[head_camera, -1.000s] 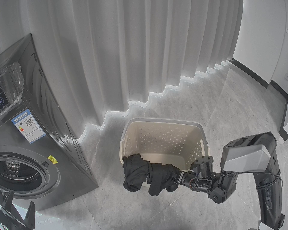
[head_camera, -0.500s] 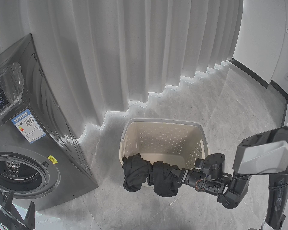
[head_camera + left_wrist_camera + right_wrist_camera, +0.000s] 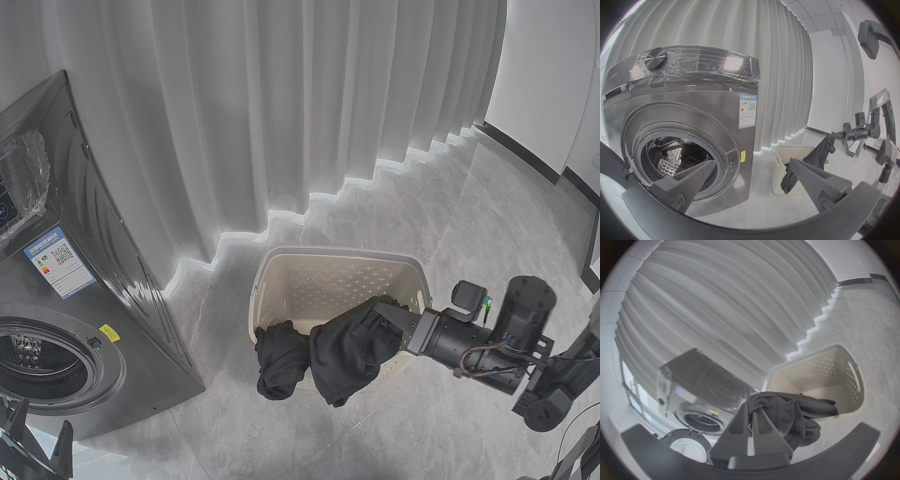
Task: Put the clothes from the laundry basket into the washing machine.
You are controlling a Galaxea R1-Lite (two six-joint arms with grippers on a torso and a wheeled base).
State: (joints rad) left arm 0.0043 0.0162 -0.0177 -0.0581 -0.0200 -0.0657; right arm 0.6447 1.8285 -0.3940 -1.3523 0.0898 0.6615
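Clothes [image 3: 347, 350], dark and bunched, hang from the right tool [image 3: 390, 312], pinched shut on them, over the near rim of the laundry basket [image 3: 337, 253]. The washing machine [image 3: 94, 350] lies well off to that tool's left, the way the cloth trails. The left tool [image 3: 752, 162], open, is nearer its hole.

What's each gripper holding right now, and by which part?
Right gripper pinches the black garment by a bunched upper fold. Left gripper is open, holding nothing.

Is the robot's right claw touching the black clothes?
Touching. In the right wrist view the right gripper is pinched shut on the black clothes, with no gap between them.
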